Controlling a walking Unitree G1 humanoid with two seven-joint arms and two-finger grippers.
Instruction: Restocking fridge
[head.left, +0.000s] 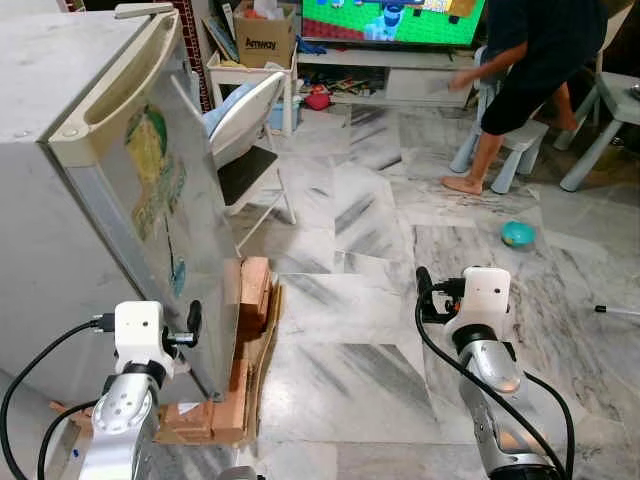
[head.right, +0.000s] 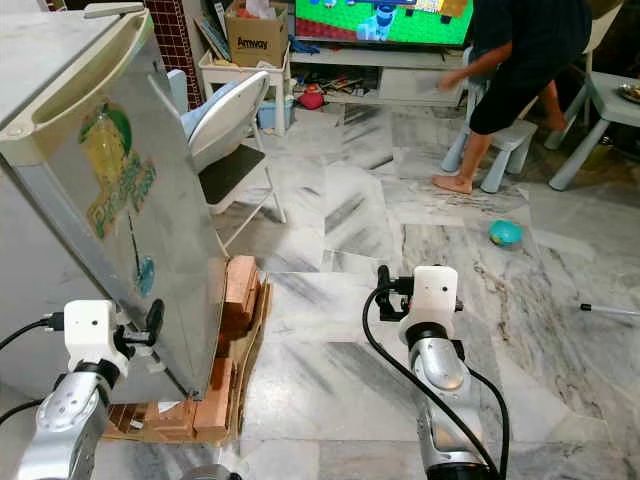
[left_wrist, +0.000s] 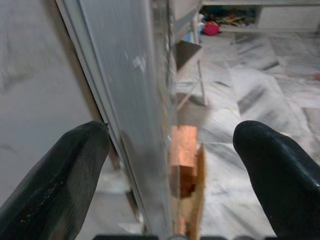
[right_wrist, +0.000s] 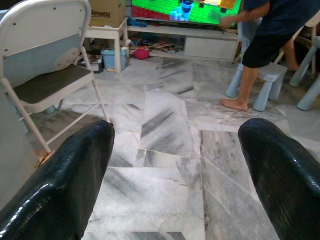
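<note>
The fridge (head.left: 60, 200) stands at my left, a small white unit with its door (head.left: 165, 230) shut. The door carries a yellow-and-green sticker on its front face. The unit sits raised on bricks (head.left: 252, 290) laid over flattened cardboard (head.left: 262, 360).

My left gripper (left_wrist: 170, 165) is at the lower free edge of the door. Its fingers (left_wrist: 55, 180) are spread wide, one on either side of the door's edge — whether either pad touches the panel I cannot tell. Nothing is held.

My right gripper (right_wrist: 175, 170) hangs over the bare marble floor (head.left: 360, 330), well apart from the fridge, pointed into the room. Its fingers are likewise spread wide and empty.

Beyond the door stands a white folding chair (head.left: 245, 130) with a dark seat. Farther back, a low white table bears a cardboard box (head.left: 266, 38), beside a television (head.left: 390, 20) showing a bright game picture on a low cabinet. A person (head.left: 530, 70) in dark clothes, barefoot, bends forward near small pale stools (head.left: 520, 150). A teal bowl (head.left: 518, 234) lies on the floor near my right side.
</note>
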